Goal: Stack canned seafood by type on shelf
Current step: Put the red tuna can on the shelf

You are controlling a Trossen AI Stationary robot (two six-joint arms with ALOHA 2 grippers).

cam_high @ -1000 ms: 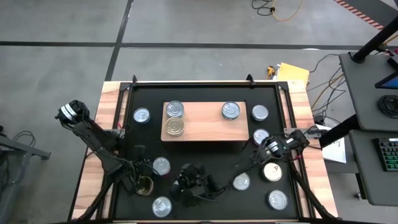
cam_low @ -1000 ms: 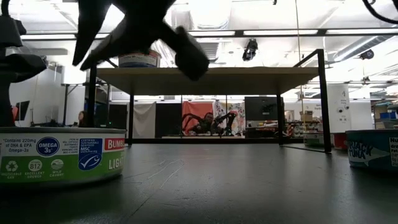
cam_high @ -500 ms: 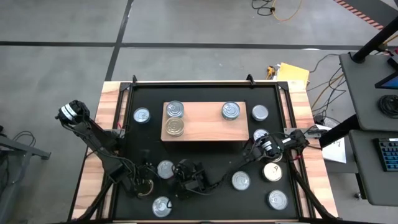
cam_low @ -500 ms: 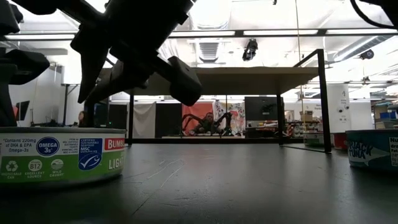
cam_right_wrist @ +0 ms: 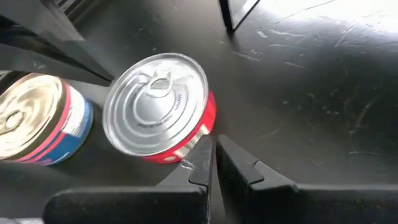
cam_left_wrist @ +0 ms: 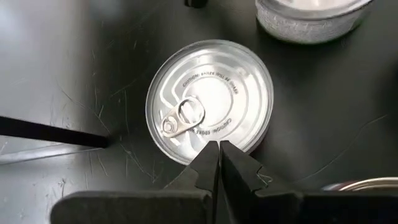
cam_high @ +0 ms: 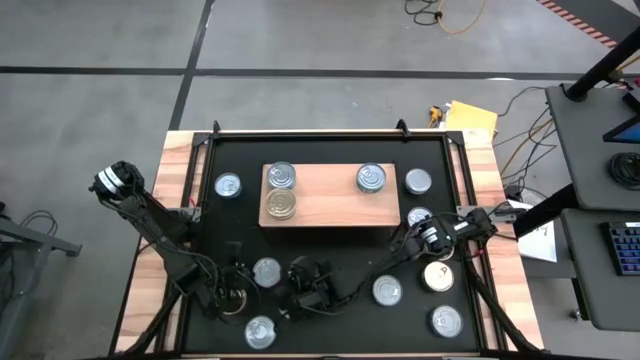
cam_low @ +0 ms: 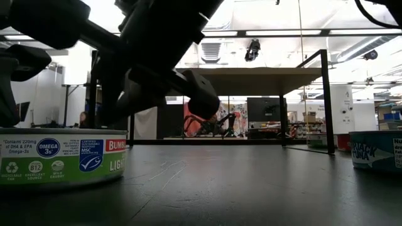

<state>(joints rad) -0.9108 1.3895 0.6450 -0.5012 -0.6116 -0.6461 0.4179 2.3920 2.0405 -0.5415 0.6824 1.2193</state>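
Note:
The light-wood shelf (cam_high: 330, 197) carries three cans: two at its left end (cam_high: 281, 176) (cam_high: 281, 204) and one at its right (cam_high: 371, 178). Near left on the black mat, my left gripper (cam_high: 228, 303) (cam_left_wrist: 217, 144) is shut, its tips at the rim of a silver-lidded can (cam_high: 232, 298) (cam_left_wrist: 210, 99). At the near middle, my right gripper (cam_high: 292, 283) (cam_right_wrist: 212, 142) (cam_low: 204, 103) is shut and hangs clear of the table. Its tips are by a red-sided, silver-lidded can (cam_high: 266, 270) (cam_right_wrist: 158, 118). A gold-lidded can (cam_right_wrist: 37, 121), with blue and pink sides, stands just beyond it. My left gripper's shut fingertips (cam_left_wrist: 208, 155) come slanting down to the silver lid's rim (cam_left_wrist: 186, 158), on the side away from the shelf. I cannot tell whether they touch it. My right gripper's shut fingertips (cam_right_wrist: 202, 152) stand at the red can's side (cam_right_wrist: 186, 149), coming from the table's right. I cannot tell whether they touch it.
Loose cans lie around the shelf: far left (cam_high: 228, 185), right (cam_high: 417, 181) (cam_high: 420, 218), near right (cam_high: 387, 290) (cam_high: 437, 276) (cam_high: 446, 321) and near left (cam_high: 260, 331). A green-labelled can (cam_low: 63, 157) stands close to the low camera. The shelf stands on black legs (cam_right_wrist: 230, 15).
My right gripper has come down toward the red-sided can and stayed shut. My left gripper has tipped a little at the wrist without leaving its place, still shut.

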